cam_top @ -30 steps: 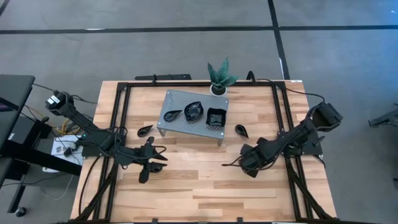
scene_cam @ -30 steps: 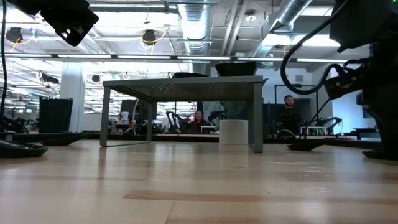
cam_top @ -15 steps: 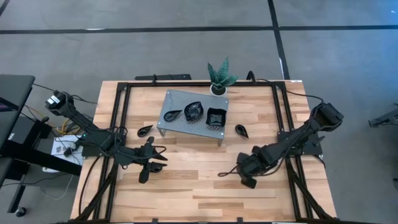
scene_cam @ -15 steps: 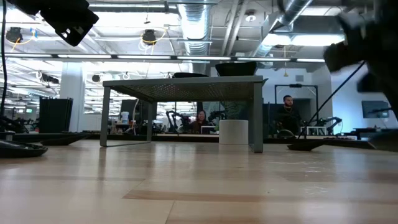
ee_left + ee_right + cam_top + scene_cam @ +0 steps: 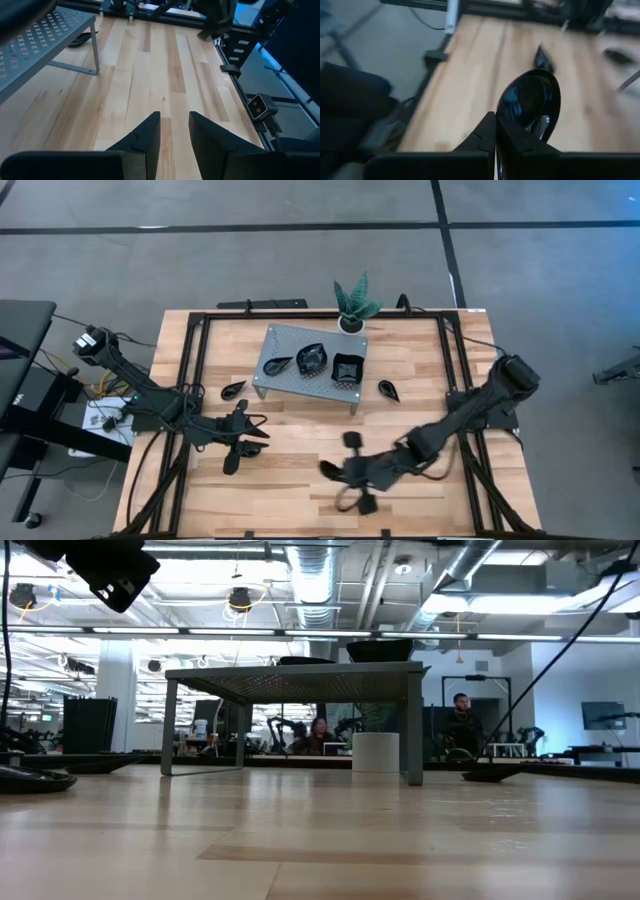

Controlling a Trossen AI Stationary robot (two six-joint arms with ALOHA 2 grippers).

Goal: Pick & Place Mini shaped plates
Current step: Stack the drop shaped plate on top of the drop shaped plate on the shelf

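Black teardrop plate (image 5: pixel 530 102) sits clamped by its rim in right pincer (image 5: pixel 496 131), clear of tabletop (image 5: pixel 470 75) for carrying.

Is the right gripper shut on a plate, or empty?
Shut on a plate. The right gripper has its fingers pinched together on the rim of a glossy black plate.

left gripper (image 5: pixel 240 442) raised, fingers (image 5: pixel 142 142) apart, right gripper (image 5: pixel 496 131) fingers clamped

We see even, bright overhead light on the worktop (image 5: pixel 300 480). The right arm (image 5: pixel 400 460) smears with motion blur; its wrist view is soft throughout.
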